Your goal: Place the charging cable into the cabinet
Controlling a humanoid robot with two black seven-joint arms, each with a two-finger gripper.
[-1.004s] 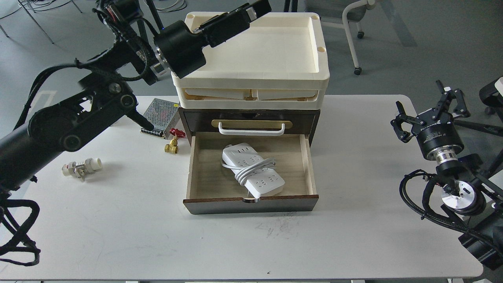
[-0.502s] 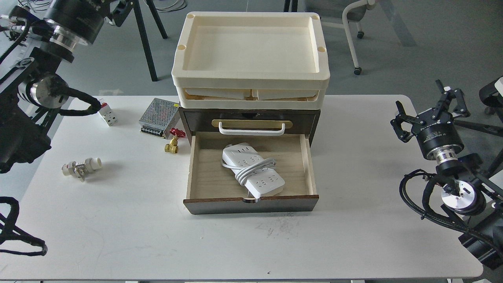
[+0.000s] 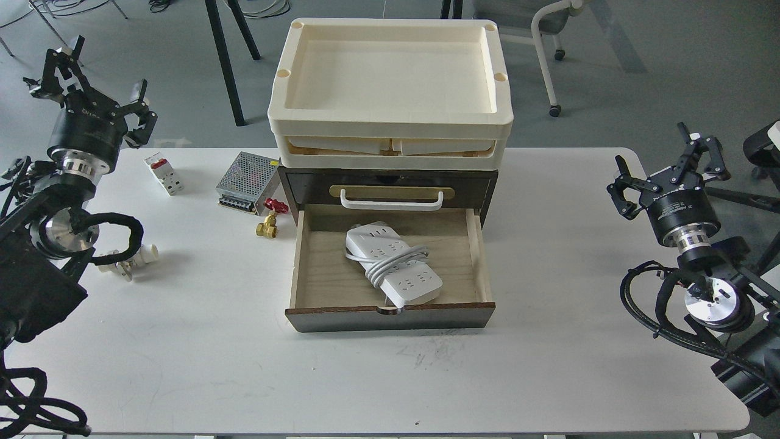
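**Cable in the drawer, drawer not yet closed**

At far left, the left gripper [image 3: 91, 91] is raised beyond the table edge, fingers spread wide and holding nothing. Near it on the table [image 3: 183, 341] lie a breaker block [image 3: 163, 173], a perforated box [image 3: 246, 180] and a brass valve [image 3: 268, 221]. In the middle, the charging cable [image 3: 393, 263] lies diagonally inside the cabinet [image 3: 390, 256]'s pulled-out lower drawer, cord wrapped round it; its near end may touch the drawer front, hard to tell. At right, the right gripper [image 3: 667, 164] hovers open and empty. Placement looks done; pushing the drawer shut seems all that remains.
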